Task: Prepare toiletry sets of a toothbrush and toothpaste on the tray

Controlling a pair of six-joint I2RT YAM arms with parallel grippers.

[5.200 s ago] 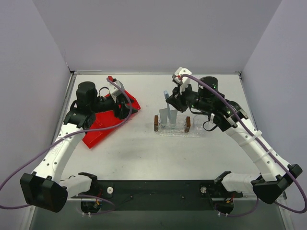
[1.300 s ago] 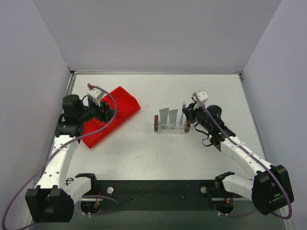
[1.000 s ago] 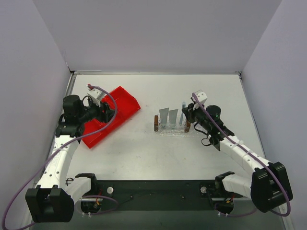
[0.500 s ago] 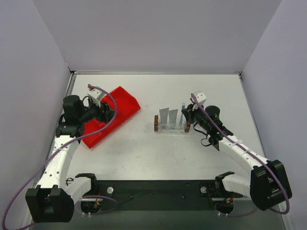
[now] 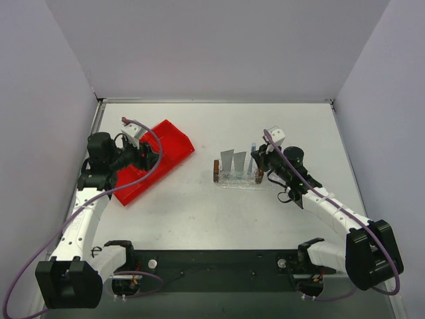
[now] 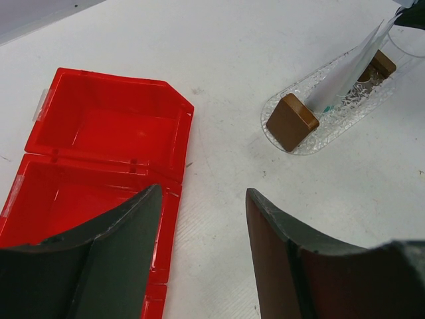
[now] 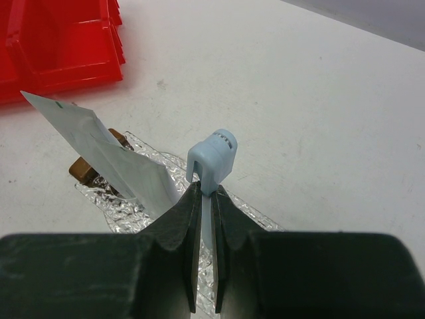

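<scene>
The right pincer [image 7: 206, 206] is clamped shut on the thin, pale blue toothbrush [image 7: 214, 156], its two dark fingers pressed flat against the handle just below the rounded head. The left pincer [image 6: 203, 193] gapes wide with nothing between its fingers, hanging well to the left of the flat, clear, textured plastic tray [image 6: 335, 126].

The white desk [image 5: 199, 206] carries everything. The red compartmented plastic bin [image 6: 113, 139] lies well apart from the tray, to its left and angled to it, and the compartments in view hold nothing. The left pincer hovers over the bin edge nearest the tray.

The tray sits near the middle of the desk. Two flat, silvery-grey, wedge-shaped toothpaste tubes [image 7: 86, 126] stand in it, leaning side by side toward its left half. The toothbrush stands upright at the tray's right end, head uppermost, just beside the nearer tube. Two small brown blocks [image 6: 291, 121] sit inside the tray's rim, one at each end.
</scene>
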